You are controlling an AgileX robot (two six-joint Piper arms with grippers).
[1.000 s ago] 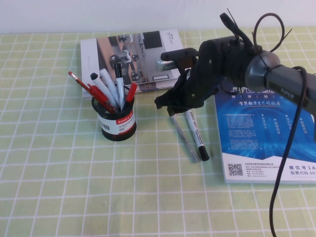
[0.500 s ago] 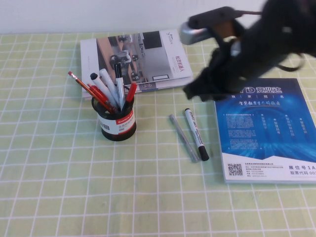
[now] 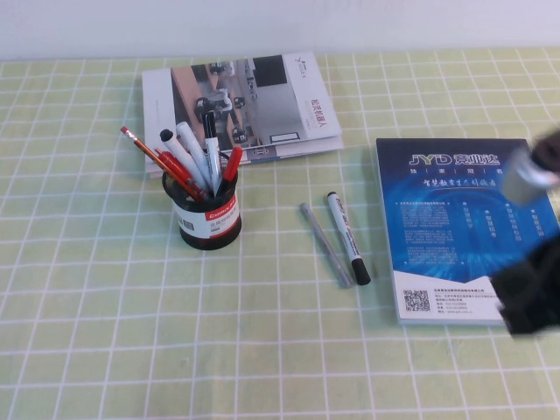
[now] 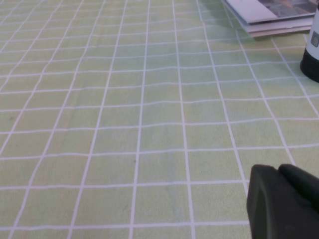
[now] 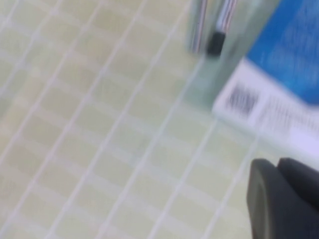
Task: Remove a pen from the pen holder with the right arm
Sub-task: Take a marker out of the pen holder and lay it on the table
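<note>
The black pen holder [image 3: 207, 223] stands left of centre with several red, white and black pens upright in it. Two pens lie on the cloth to its right: a grey pen [image 3: 325, 244] and a black-capped marker [image 3: 348, 237]. My right gripper [image 3: 529, 297] is a dark blur at the right edge, over the blue booklet's near corner. In the right wrist view the right gripper [image 5: 278, 167] is shut and holds nothing, with the marker's cap [image 5: 215, 44] farther off. My left gripper [image 4: 279, 172] is shut and empty over bare cloth, with the holder's edge [image 4: 312, 56] far off.
A grey-and-white brochure [image 3: 241, 105] lies behind the holder. A blue booklet [image 3: 459, 223] lies on the right, beside the two loose pens. The table wears a green checked cloth [image 3: 131, 332].
My right arm has swung from above the two loose pens to the right edge, and its gripper has shut. The pens and the holder have not moved.
</note>
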